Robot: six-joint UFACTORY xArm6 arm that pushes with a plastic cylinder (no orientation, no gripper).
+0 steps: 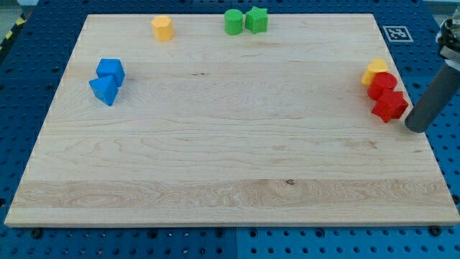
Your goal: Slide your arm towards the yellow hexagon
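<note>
My tip [415,127], the lower end of a straight dark rod, sits at the view's right edge of the tabletop [230,165], with the rod leaning up and to the view's right toward the frame's edge. There is no hand on this arm, only the rod, so nothing opens or closes. The tip is just beside a red block [389,105], to that block's right and slightly lower; whether the two touch I cannot tell. That red block, star-like in outline, touches a second red block [382,83] just above it, and a yellow block [374,70] pokes out from behind the second one at its upper left, its shape unclear. These three form a tight cluster near the right edge. The yellow hexagon [163,28] stands well apart from the tip, near the view's top edge and left of centre, alone on the wood. To its right along the top edge are a green cylinder [233,21] and a green block [256,19], touching side by side. At the view's left are a blue cube [111,71] and, just below it and touching, a blue triangle [104,90]. The tabletop rests on a blue perforated base [29,108].
</note>
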